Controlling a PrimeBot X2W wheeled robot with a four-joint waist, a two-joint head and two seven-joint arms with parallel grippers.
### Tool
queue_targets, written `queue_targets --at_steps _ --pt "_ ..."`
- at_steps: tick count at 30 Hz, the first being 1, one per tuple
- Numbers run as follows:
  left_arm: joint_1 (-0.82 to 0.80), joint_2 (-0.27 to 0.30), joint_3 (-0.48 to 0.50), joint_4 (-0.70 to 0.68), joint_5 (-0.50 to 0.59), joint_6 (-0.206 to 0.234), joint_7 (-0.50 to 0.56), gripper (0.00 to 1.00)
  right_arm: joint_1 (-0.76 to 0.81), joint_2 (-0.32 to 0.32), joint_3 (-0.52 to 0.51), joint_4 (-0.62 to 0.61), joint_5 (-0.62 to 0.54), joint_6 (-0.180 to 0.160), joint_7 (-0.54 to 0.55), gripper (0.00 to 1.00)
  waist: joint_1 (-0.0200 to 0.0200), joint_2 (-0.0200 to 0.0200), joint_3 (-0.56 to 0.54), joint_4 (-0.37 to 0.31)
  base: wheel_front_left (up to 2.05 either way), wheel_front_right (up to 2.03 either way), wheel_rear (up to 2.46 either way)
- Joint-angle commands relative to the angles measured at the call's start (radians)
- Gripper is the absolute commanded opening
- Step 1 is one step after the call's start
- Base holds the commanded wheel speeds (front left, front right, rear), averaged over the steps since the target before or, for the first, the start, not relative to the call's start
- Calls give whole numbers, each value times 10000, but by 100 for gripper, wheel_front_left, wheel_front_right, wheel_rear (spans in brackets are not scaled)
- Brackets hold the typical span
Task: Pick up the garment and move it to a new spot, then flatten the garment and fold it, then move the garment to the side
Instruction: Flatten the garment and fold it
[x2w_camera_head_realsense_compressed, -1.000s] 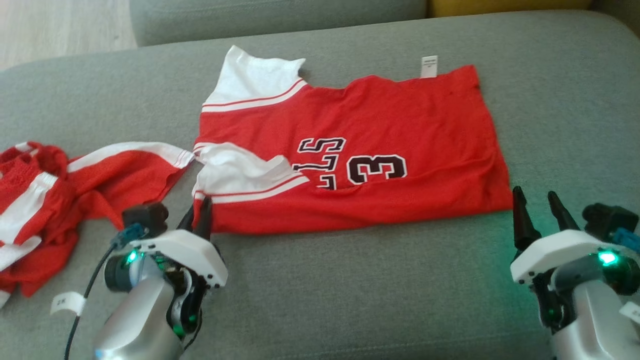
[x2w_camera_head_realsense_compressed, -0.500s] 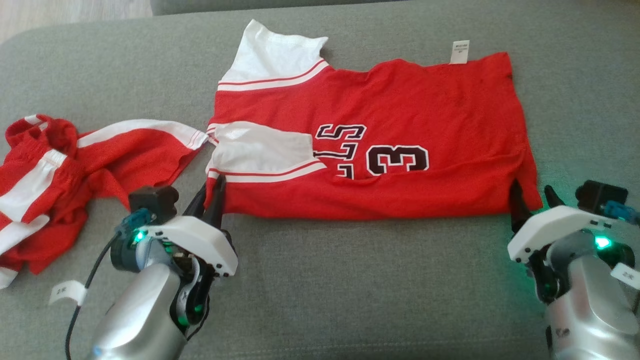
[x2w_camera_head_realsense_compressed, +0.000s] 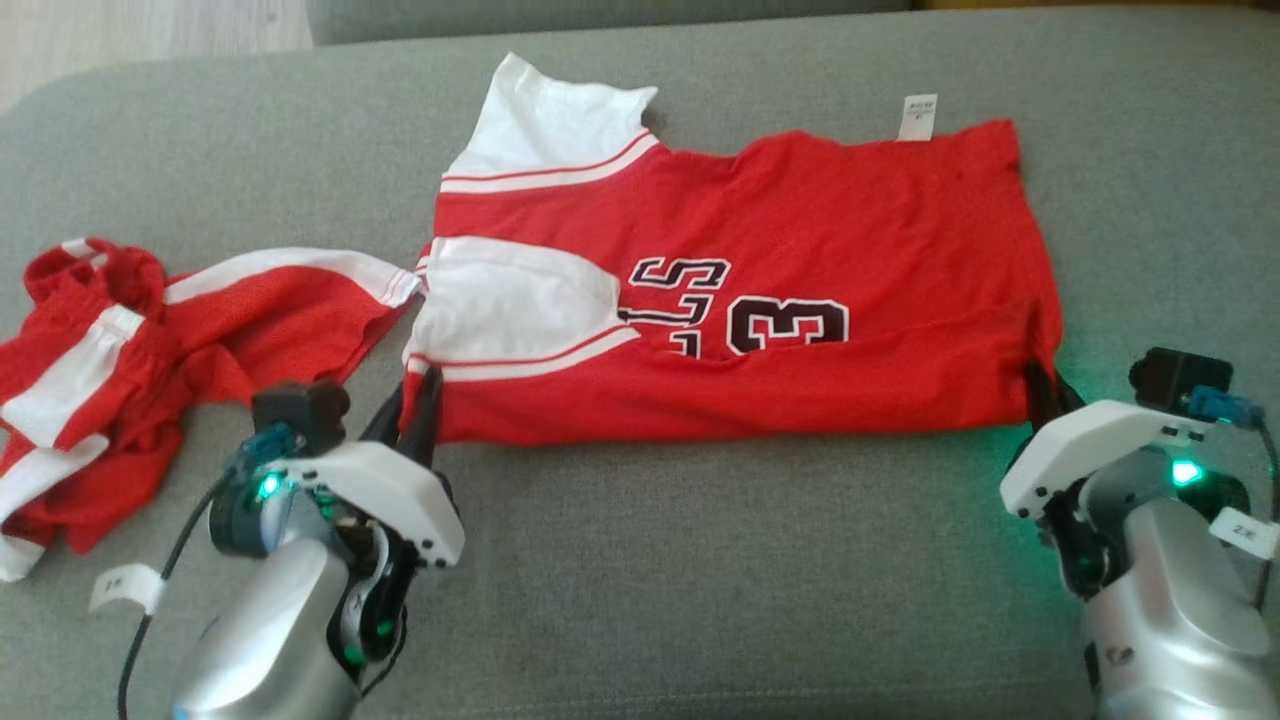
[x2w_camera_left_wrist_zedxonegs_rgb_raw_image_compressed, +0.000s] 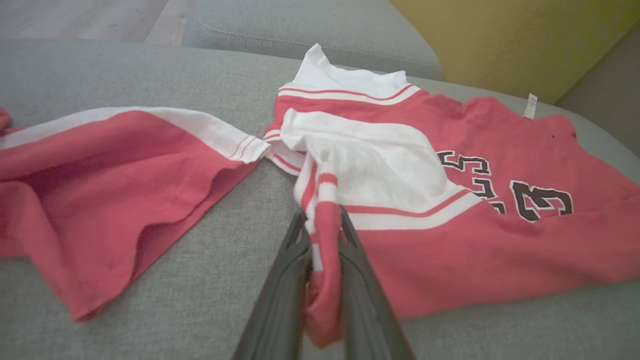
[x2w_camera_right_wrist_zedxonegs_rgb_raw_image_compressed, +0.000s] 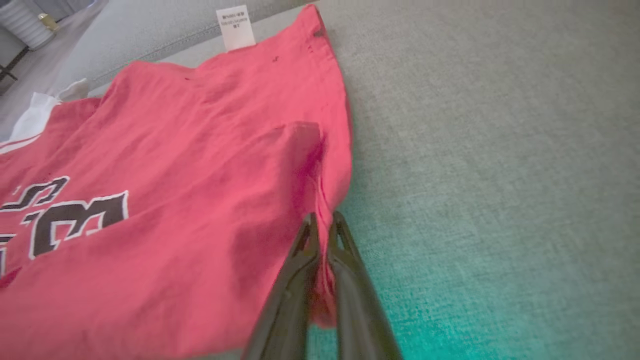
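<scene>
Red garment (x2w_camera_head_realsense_compressed: 800, 290) laid across the middle of the grey sofa cushion (x2w_camera_head_realsense_compressed: 700, 580), folded over on itself, with a straight near edge. Neck and shoulder end to the left, white panels with red stripes there; hem end to the right. Black lettering and a "3" outlined in white on the upper layer, turned sideways and partly tucked under a white panel. Small white tag (x2w_camera_head_realsense_compressed: 918, 117) sticking out past the far edge, toward the right end.

Left hand (x2w_camera_head_realsense_compressed: 415, 395) at the near left corner of the garment, fingers closed to a narrow gap on a bunched strip of red cloth with white-and-red striped trim; seen in the left wrist view as a roll of fabric squeezed between both fingers and hanging below them. Right hand (x2w_camera_head_realsense_compressed: 1050, 385) at the near right corner, fingers almost together, pinching a thin fold of the red hem; in the right wrist view, cloth drawn up into a small ridge just beyond the fingertips. Green glow on the cushion around that wrist.

Crumpled red shorts (x2w_camera_head_realsense_compressed: 150, 350) with broad white bands on the left part of the cushion, one leg stretched toward the garment, its white-banded corner touching or just beside the garment's left edge. Pale wooden floor (x2w_camera_head_realsense_compressed: 150, 30) beyond the cushion at the far left.
</scene>
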Motion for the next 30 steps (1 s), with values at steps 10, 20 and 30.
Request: queue_targets --at_steps 10,20,30 --pt "588 754 327 -263 -456 -97 505 0 1072 -1039 752 -1727 792 35 1811 0 0 0 -911 -31 0 0 0" --pt "1641 1306 37 -867 -759 -139 1472 0 2761 -1611 680 -3688 1373 35 4018 0 0 0 -1514 -128 0 0 0" --pt "1942 1233 40 -1207 -763 227 1361 100 3246 -1226 197 -5074 1216 35 3983 100 0 0 -1556 -208 0 0 0"
